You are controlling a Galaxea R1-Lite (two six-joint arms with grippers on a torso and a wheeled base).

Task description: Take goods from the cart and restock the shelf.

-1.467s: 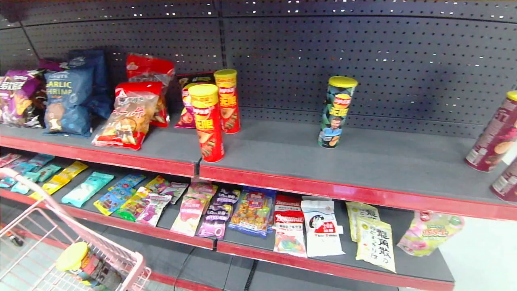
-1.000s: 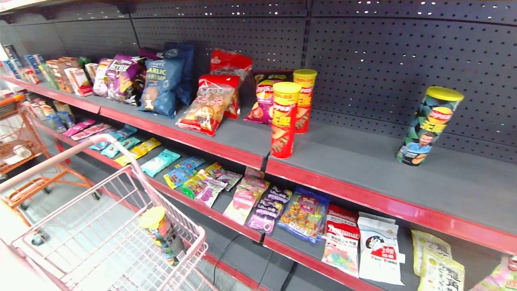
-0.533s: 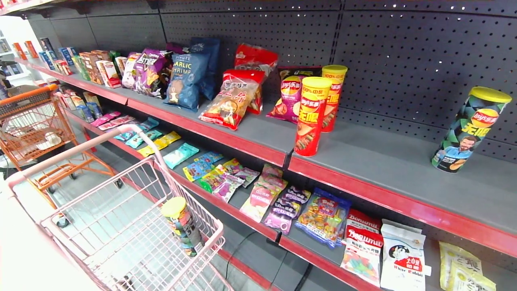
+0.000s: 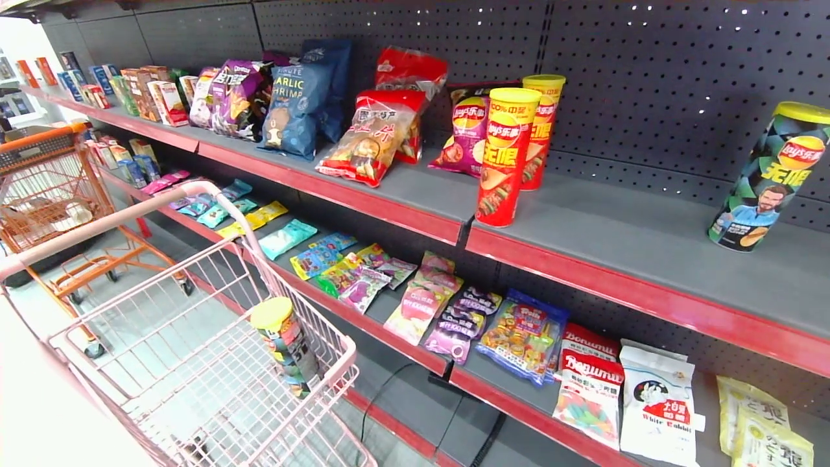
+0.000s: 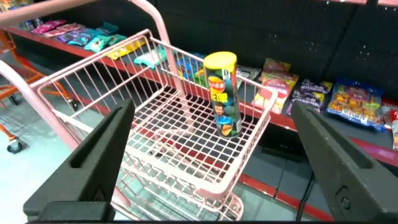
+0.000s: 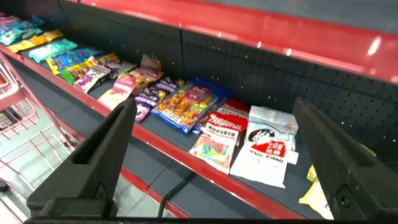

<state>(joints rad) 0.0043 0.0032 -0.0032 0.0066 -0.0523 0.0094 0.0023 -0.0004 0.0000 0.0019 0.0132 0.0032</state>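
Observation:
A chip can with a yellow lid [image 4: 285, 344] stands upright in the near corner of the pink wire cart [image 4: 194, 256]. In the left wrist view that can [image 5: 224, 93] is in the cart [image 5: 93, 78], ahead of my left gripper [image 5: 211, 112], which is open and apart from it. A matching green can [image 4: 768, 178] stands at the right of the upper shelf [image 4: 616, 259]. Two red cans [image 4: 506, 155] stand mid-shelf. My right gripper [image 6: 214, 106] is open before the lower shelf [image 6: 155, 155], holding nothing.
Snack bags [image 4: 363, 139] and boxes [image 4: 155, 97] fill the upper shelf's left part. Small candy bags [image 4: 447, 318] lie along the lower shelf. An orange cart [image 4: 45, 188] stands farther left on the floor. A black cable [image 4: 382, 402] hangs below the lower shelf.
The head camera has swung left and down, bringing the pink cart and its can further into view. The goods on the shelves and both carts have stayed in place.

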